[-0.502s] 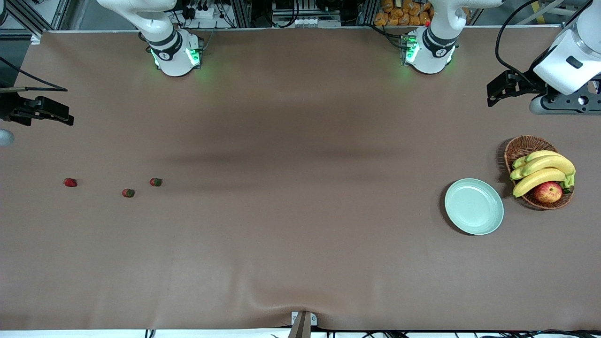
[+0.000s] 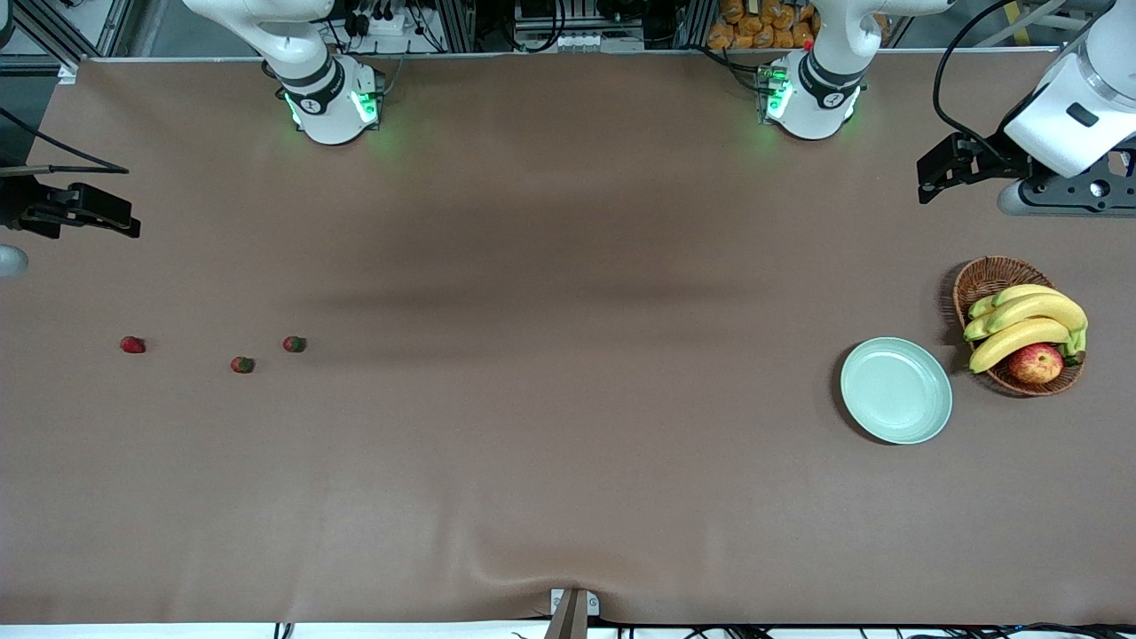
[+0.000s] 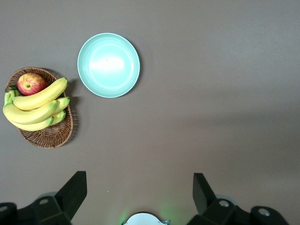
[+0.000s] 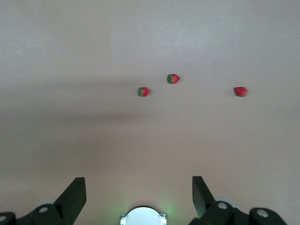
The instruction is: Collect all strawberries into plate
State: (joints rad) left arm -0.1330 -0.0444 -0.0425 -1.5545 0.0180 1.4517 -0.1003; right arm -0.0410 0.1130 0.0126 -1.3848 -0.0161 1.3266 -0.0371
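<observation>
Three small red strawberries with green caps point(image 2: 132, 344) point(image 2: 241, 364) point(image 2: 294, 343) lie in a loose row on the brown cloth toward the right arm's end. The right wrist view shows the same strawberries point(image 4: 144, 91) point(image 4: 173, 78) point(image 4: 240, 91). The pale mint-green plate point(image 2: 896, 390) sits empty toward the left arm's end, and the plate point(image 3: 108, 64) is also in the left wrist view. My right gripper point(image 4: 137, 183) hangs high and open over bare cloth at its end of the table. High over bare cloth, my left gripper point(image 3: 138, 180) is open too, holding nothing.
A brown wicker basket point(image 2: 985, 277) stands beside the plate, holding a bunch of bananas point(image 2: 1025, 324) and a red-yellow apple point(image 2: 1035, 362). The brown cloth has a fold point(image 2: 568, 577) at its edge nearest the front camera.
The left arm's hand has shifted very slightly toward the table's middle. The strawberries, plate and right arm have not moved.
</observation>
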